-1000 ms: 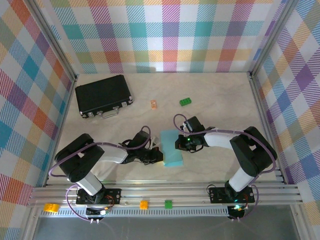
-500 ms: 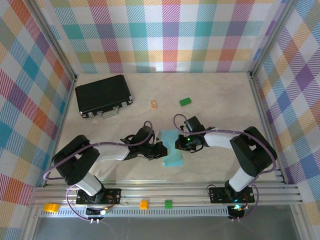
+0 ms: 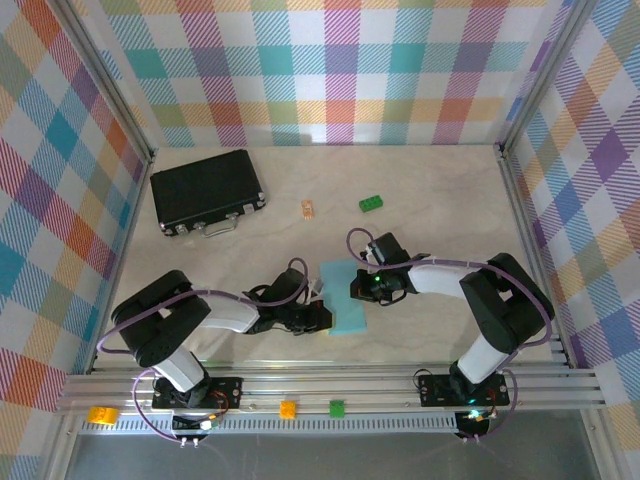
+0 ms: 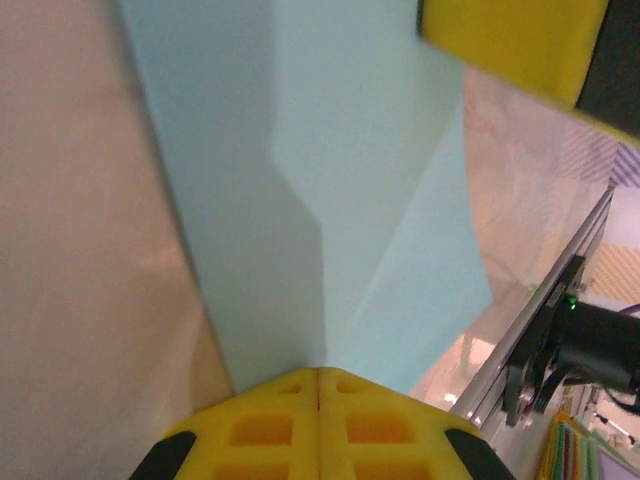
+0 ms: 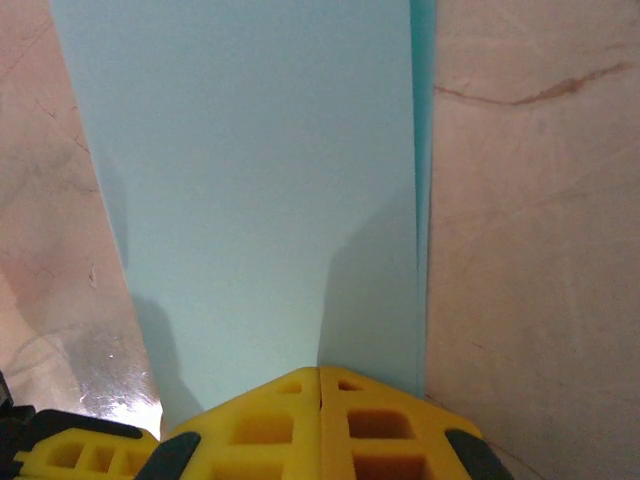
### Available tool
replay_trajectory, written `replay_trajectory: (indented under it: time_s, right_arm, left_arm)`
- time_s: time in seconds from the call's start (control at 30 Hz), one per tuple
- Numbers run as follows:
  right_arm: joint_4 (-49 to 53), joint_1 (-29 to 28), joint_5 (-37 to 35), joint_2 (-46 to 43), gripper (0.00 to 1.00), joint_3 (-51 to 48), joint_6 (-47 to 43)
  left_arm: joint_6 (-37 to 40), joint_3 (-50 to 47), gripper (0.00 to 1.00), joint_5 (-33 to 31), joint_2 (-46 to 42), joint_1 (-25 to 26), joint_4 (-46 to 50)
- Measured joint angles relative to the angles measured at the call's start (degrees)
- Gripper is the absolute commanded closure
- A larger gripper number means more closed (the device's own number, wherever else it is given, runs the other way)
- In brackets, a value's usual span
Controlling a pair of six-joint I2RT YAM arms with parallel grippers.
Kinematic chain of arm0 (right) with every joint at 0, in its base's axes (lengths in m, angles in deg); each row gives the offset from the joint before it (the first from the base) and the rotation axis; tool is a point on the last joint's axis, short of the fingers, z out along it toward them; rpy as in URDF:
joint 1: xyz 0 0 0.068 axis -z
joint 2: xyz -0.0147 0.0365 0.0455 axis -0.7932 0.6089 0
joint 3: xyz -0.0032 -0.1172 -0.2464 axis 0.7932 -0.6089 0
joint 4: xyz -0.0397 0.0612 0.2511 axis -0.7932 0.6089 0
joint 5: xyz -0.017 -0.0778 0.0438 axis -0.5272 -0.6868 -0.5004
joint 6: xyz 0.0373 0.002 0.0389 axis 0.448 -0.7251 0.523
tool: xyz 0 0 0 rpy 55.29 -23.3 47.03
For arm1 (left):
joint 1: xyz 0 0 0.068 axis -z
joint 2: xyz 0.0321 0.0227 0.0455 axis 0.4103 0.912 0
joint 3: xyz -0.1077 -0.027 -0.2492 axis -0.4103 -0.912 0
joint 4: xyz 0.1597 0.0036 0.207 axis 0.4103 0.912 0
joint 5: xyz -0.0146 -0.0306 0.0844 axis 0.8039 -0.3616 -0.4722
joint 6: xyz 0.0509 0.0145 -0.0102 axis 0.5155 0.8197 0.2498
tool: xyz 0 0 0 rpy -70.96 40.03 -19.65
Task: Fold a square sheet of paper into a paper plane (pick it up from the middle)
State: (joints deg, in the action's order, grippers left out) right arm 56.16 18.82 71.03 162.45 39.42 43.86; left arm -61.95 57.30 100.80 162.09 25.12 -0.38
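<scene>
The square sheet of paper point(image 3: 345, 298) is light blue and lies folded into a narrow rectangle on the table between my two arms. A lower layer peeks out as a thin darker strip along its edge in the right wrist view, where the sheet point(image 5: 250, 180) lies flat. In the left wrist view the paper point(image 4: 330, 180) shows diagonal creases. My left gripper point(image 3: 319, 318) is shut, tips resting at the sheet's near left edge point(image 4: 319, 372). My right gripper point(image 3: 358, 288) is shut too, tips pressed on the sheet's right edge point(image 5: 320, 370). Nothing is pinched between either pair of fingers.
A black case point(image 3: 207, 190) lies at the back left. A green brick point(image 3: 371, 203) and a small orange piece point(image 3: 307, 208) sit behind the paper. Loose bricks rest on the front rail point(image 3: 288, 408). Checked walls close in three sides.
My left gripper slid up along the paper's left edge, then came back toward its near left corner. The right gripper and the paper have stayed put.
</scene>
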Motion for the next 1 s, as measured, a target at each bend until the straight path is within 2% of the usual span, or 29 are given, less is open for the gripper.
replay_trajectory:
  time_s: [0.37, 0.5, 0.67, 0.8, 1.0]
  right_arm:
    - [0.02, 0.00, 0.00, 0.00, 1.00, 0.00, 0.00]
    - [0.15, 0.00, -0.17, -0.11, 1.00, 0.00, 0.00]
    - [0.28, 0.00, -0.20, -0.15, 1.00, 0.00, 0.00]
    - [0.31, 0.00, -0.24, -0.26, 1.00, -0.11, 0.00]
    - [0.28, 0.00, -0.24, -0.37, 1.00, -0.26, 0.00]
  left_arm:
    - [0.04, 1.07, 0.91, -4.17, -8.72, 2.01, 10.67]
    - [0.24, 4.55, 0.91, -5.14, -7.85, 2.01, 10.56]
    - [0.48, 7.04, 0.91, -4.92, -1.53, 2.01, 8.26]
    - [0.42, 5.07, 0.92, -4.39, 1.29, 2.01, 6.69]
    - [0.96, 0.74, 0.92, -3.76, -0.90, 2.01, 2.36]
